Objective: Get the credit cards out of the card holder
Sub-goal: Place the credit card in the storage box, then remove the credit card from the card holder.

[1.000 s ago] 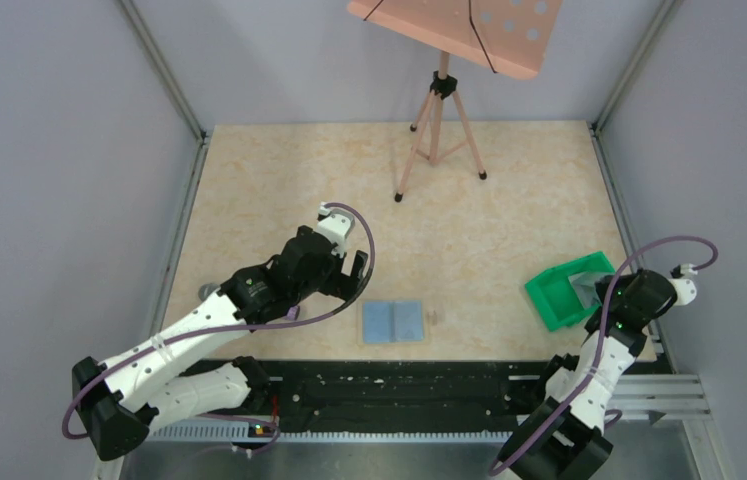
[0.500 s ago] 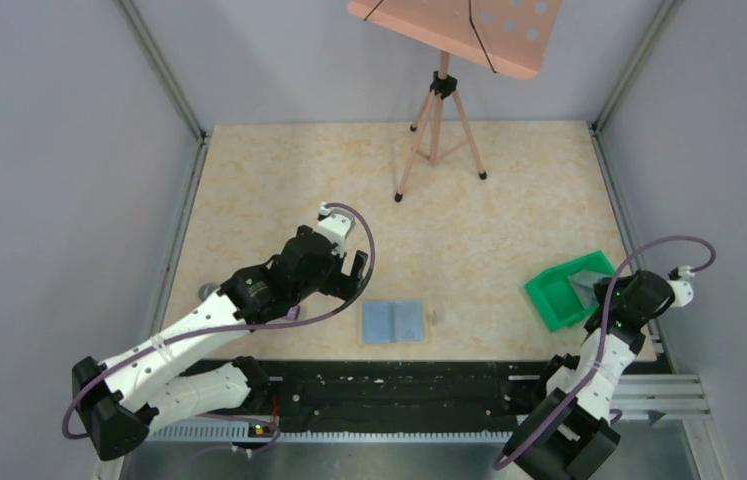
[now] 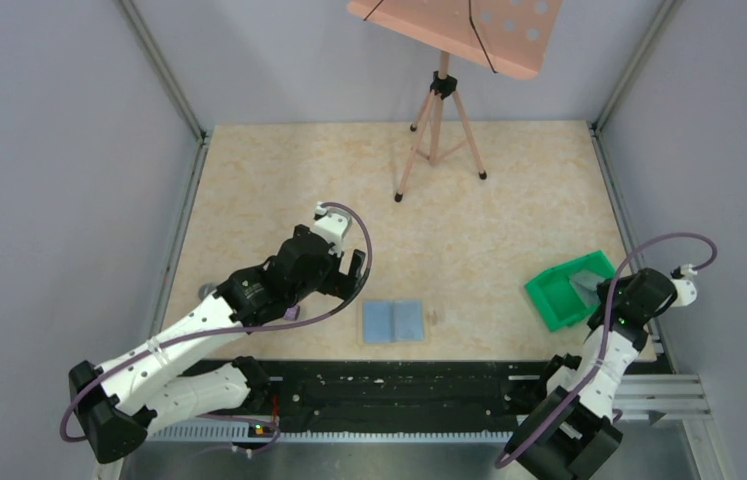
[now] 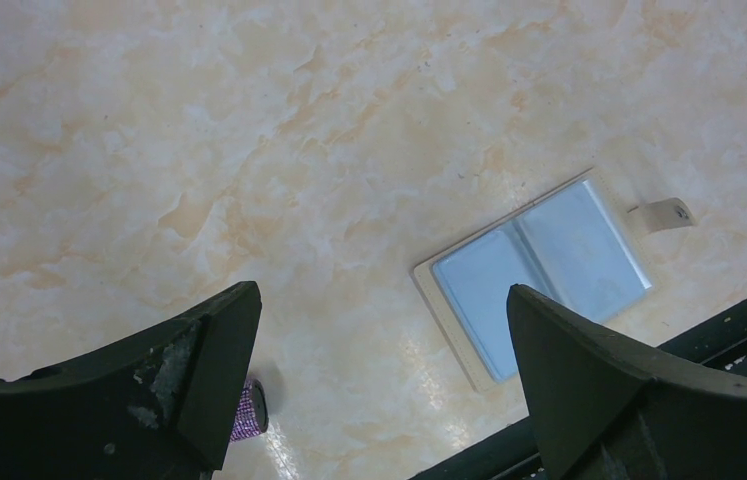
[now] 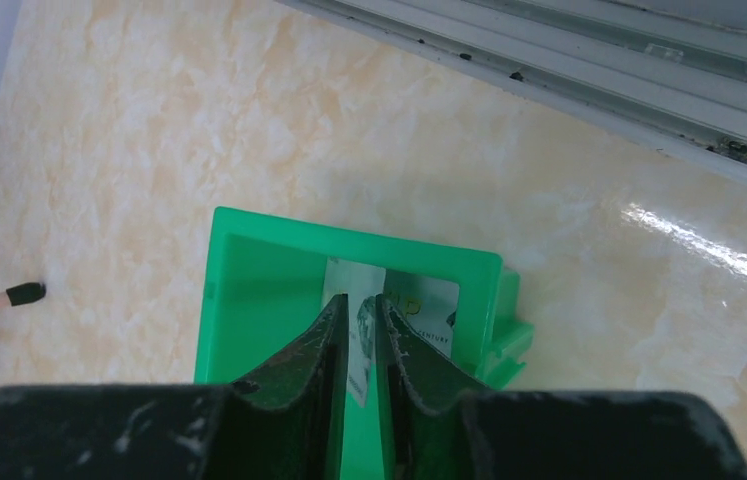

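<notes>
We are seeing the card holder (image 3: 394, 322) lying open and flat on the table (image 3: 299, 180), at the middle of its near edge, both light-blue panels facing up and a small beige tab sticking out on its right side. The left gripper (image 3: 354, 268) is hovering just left of and beyond it, apart from it, with its jaws spread wide; in the left wrist view the card holder (image 4: 539, 275) is showing between the two fingers, and a purple microphone (image 4: 247, 410) is peeking out by the left one. Well to the right, the right gripper (image 5: 359, 305) is hanging over the green tray (image 5: 269, 270), its jaws standing only a thin slit apart. A pale credit card (image 5: 419, 310) is leaning inside that tray right at the fingertips, and we cannot tell whether they are pinching it.
</notes>
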Motion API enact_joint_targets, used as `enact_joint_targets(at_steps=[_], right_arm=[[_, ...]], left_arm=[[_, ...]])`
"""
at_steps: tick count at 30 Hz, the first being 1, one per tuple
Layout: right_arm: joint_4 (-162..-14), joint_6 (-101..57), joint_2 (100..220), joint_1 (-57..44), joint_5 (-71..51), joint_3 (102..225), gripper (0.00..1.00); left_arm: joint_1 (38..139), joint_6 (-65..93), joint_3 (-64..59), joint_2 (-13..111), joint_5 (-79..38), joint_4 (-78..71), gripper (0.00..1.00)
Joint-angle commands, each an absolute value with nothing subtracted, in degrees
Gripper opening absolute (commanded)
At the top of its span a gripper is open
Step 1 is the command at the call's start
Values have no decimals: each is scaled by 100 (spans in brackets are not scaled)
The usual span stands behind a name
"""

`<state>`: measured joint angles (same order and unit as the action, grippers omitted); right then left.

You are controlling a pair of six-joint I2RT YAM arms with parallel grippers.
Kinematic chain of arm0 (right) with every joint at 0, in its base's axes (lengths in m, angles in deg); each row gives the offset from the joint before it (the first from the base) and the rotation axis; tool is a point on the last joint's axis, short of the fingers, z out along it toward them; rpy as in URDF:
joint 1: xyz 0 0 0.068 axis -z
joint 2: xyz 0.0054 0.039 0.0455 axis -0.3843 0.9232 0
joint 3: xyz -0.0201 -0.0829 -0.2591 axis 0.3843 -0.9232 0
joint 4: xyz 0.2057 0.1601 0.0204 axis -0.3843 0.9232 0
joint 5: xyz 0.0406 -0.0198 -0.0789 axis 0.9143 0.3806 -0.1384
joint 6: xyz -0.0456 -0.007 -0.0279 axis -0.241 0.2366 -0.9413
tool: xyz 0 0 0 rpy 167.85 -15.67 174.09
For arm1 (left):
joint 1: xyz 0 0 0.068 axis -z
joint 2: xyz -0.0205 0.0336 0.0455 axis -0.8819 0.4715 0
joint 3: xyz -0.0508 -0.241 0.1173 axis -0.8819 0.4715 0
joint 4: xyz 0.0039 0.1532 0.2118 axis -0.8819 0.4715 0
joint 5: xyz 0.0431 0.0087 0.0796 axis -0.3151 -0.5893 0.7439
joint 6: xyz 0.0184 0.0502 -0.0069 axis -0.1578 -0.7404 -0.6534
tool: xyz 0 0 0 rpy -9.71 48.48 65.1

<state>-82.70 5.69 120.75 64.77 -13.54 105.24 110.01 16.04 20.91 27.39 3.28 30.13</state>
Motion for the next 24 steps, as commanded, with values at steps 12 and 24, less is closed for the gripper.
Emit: enact_joint_targets(at_steps=[12, 24], right_arm=[[-7391, 243, 12479, 6514, -2000, 11968, 23], [-6866, 234, 12667, 5356, -950, 12608, 26]], left_arm=[[10987, 1786, 1901, 2763, 436, 2980, 99], [10541, 2549, 1748, 3166, -802, 3013, 95]])
